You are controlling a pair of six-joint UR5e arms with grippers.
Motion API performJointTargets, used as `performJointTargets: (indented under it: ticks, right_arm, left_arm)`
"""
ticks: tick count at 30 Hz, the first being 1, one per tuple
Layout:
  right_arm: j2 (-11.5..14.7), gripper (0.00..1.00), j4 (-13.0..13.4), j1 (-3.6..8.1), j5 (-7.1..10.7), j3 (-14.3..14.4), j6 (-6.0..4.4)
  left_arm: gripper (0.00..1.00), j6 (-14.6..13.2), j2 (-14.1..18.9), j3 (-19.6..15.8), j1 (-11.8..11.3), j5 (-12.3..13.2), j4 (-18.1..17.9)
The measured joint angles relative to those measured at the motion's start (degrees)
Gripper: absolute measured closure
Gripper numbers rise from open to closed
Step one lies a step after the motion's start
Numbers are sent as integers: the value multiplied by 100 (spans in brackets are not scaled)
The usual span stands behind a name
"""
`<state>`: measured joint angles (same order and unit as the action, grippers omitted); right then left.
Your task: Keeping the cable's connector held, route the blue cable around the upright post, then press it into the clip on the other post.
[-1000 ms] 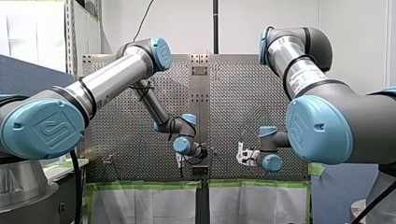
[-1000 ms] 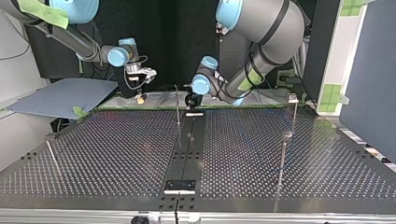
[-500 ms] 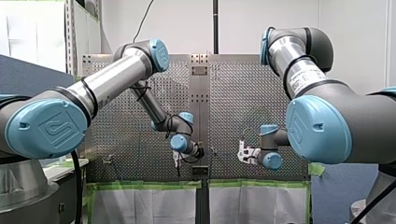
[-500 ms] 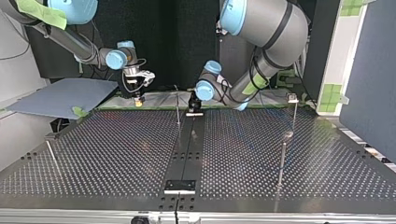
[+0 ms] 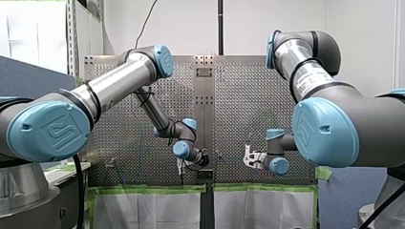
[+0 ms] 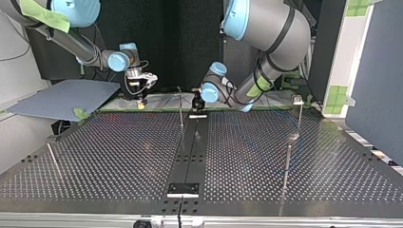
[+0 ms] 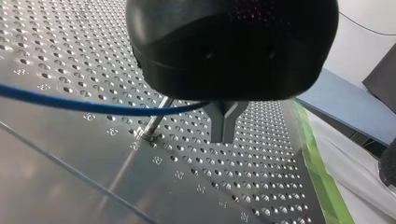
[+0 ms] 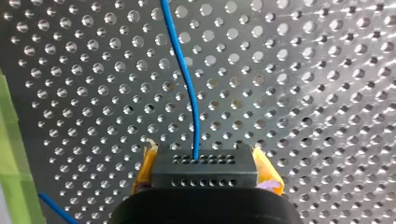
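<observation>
Front view: UR logo (image 5: pixel 56 132) on the blue joint caps (image 5: pixel 164 53); the label (image 5: pixel 309 82) on my right arm (image 5: pixel 367 119) is unreadable.

Top view: left hand (image 6: pixel 196 103) low at the worktop's (image 6: pixel 119 156) far edge, near a post (image 6: pixel 181 108); right hand (image 6: pixel 141 99) well apart; both too small to judge for grip.

Left wrist view: fingers (image 7: pixel 224 123) pinched together on the blue cable (image 7: pixel 93 106), which crosses in front of the post.

Right wrist view: yellow pads (image 8: pixel 267 170) clamp the black connector (image 8: pixel 204 173), cable rising from it; another stretch is cut off beside green tape (image 8: pixel 9 140).
</observation>
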<state>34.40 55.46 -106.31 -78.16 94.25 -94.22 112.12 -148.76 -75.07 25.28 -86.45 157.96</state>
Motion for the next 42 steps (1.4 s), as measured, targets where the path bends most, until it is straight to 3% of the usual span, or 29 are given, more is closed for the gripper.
performJointTargets:
  ticks: [6,12,20,26,36,37,38,39,40,41,42]
  right_arm:
    - [-162,100,-120,68,-70,-127,6]
    - [-181,100,-294,141,-132,-255,22]
    - [-182,100,-340,173,-143,-338,57]
    - [-183,100,-364,175,-115,-440,67]
    - [-184,100,-456,181,-96,-545,69]
    - [-183,100,-462,181,-96,-547,69]
    - [-183,100,-468,181,-96,-548,69]
    - [-183,100,-473,180,-95,-548,69]
    - [-183,100,-478,180,-96,-549,69]
    - [-183,100,-484,180,-95,-549,68]
    - [-183,100,-493,181,-95,-549,68]
  left_arm:
    - [100,2,0,1,-28,2,-31]
    - [100,25,1,14,-89,4,-71]
    - [100,3,2,24,-147,5,-173]
    - [100,-246,9,23,-134,-103,-240]
    - [100,-892,20,23,-96,-187,-334]
    - [97,-942,23,23,-97,-186,-338]
    - [84,-990,26,23,-98,-182,-339]
    - [84,-1043,28,23,-97,-174,-338]
    - [71,-1072,28,23,-95,-164,-337]
    - [49,-1095,28,24,-94,-149,-336]
    - [49,-1119,28,25,-93,-121,-334]
